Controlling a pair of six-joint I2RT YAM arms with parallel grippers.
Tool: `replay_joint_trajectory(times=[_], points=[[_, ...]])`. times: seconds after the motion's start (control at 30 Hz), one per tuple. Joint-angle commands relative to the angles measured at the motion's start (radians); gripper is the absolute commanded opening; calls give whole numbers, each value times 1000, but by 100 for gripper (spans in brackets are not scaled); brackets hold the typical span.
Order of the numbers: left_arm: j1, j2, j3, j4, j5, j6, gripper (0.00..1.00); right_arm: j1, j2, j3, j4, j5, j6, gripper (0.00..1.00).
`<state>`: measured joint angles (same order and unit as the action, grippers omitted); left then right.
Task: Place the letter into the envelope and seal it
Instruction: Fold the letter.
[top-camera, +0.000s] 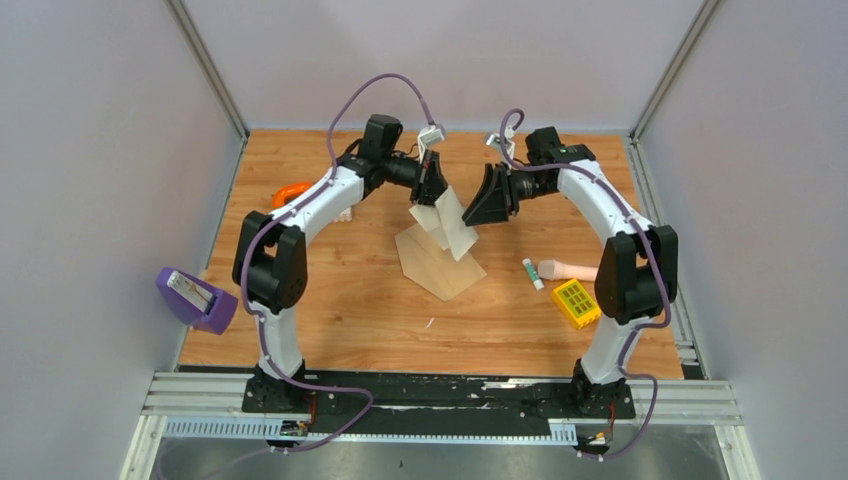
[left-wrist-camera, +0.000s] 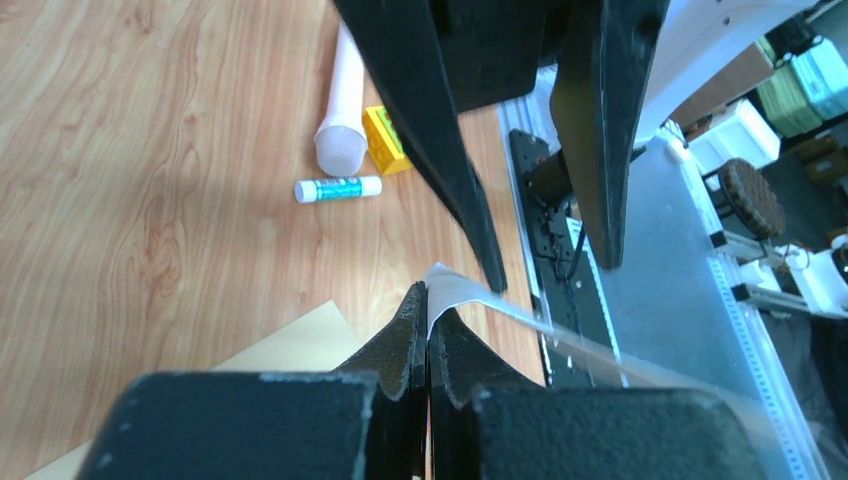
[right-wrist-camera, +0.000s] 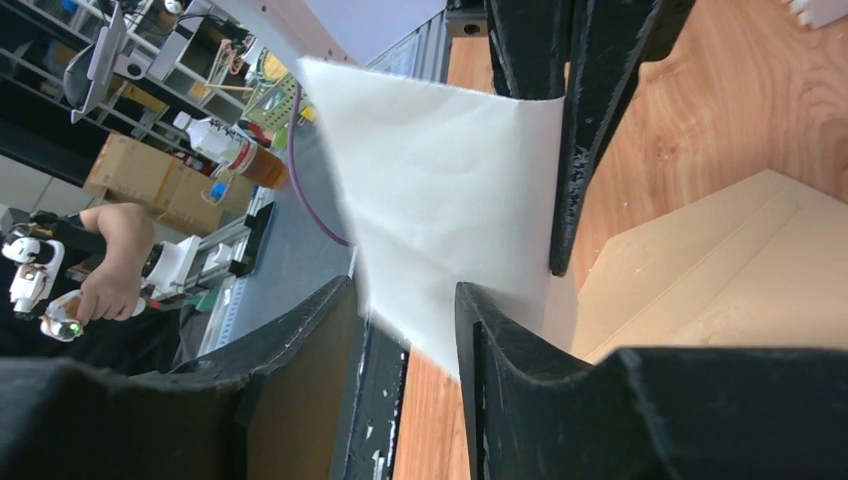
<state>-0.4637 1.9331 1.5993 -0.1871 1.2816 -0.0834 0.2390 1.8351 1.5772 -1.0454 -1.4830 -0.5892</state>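
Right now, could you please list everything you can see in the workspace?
envelope: one, tan, flat, mid-table
letter: one, pale, held up over the envelope
glue stick: one, white and teal, right of the envelope
pale rod: one, cream, beside the glue stick
block: one, yellow, near the rod
orange item: one, orange, far left
holder: one, purple, left table edge
table: one, wood
left end effector: one, black, shut on the letter
right end effector: one, black, open beside the letter

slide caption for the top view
left gripper pinches the letter over the envelope, open right gripper close beside the letter
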Motion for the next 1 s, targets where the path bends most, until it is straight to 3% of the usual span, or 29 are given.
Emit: replay_joint_trajectory(times=[0.0, 0.17, 0.57, 0.77, 0.97], points=[[4, -68, 73, -197, 36, 243, 0, -53, -85, 69, 4, -52, -12, 43], [4, -72, 112, -340, 5, 359, 0, -82, -101, 68, 13, -35, -11, 44], [2, -121, 137, -392, -22, 429, 2, -54, -20, 31, 14, -45, -4, 50], [2, -93, 166, -504, -91, 497, 2, -59, -109, 69, -9, 47, -44, 53], [3, -68, 149, -532, -104, 530, 2, -111, -164, 68, -10, 11, -43, 54]])
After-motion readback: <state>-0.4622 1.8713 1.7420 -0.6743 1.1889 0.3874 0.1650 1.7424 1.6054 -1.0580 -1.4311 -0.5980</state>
